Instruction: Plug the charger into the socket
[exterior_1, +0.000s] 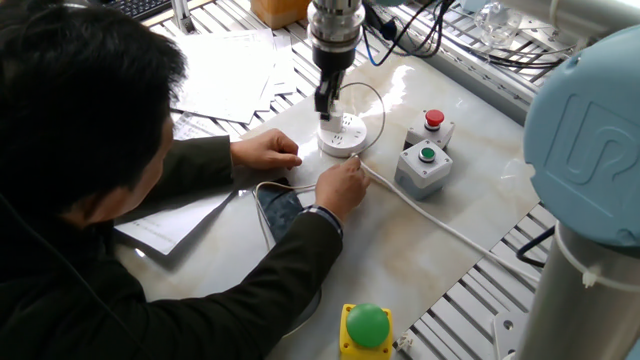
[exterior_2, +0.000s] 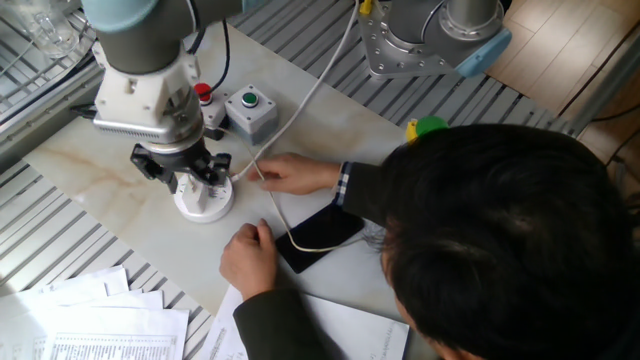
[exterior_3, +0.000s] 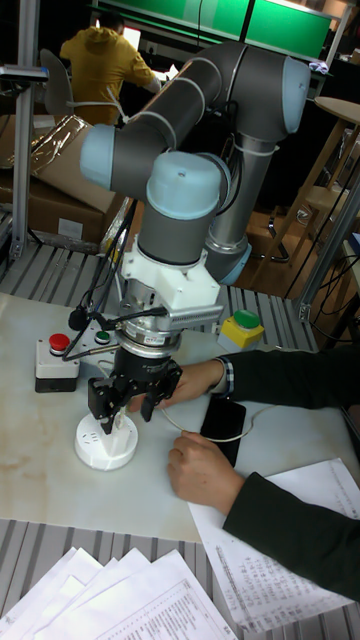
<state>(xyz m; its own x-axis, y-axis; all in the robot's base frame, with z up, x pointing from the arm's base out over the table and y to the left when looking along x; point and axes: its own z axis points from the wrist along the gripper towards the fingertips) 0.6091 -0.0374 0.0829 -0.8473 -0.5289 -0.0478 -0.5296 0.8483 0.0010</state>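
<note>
**Robot holds its open gripper over the charger on the round socket**

The gripper (exterior_3: 118, 412) pointed straight down over the socket (exterior_1: 342, 136). Its fingers were wide open over the small white charger (exterior_3: 120, 428), which sat right on top of the socket. The socket lay on the table (exterior_1: 400, 250), near two grey button boxes (exterior_1: 424, 165). A thin white cable (exterior_2: 268, 195) ran to a black phone (exterior_2: 318, 236). A person's hand (exterior_1: 343, 183) rested just beside the socket.

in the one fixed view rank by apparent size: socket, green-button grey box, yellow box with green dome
1. Socket and green-button grey box: look alike, unsure.
2. Yellow box: smaller than the socket as seen, and farther from the camera.
</note>
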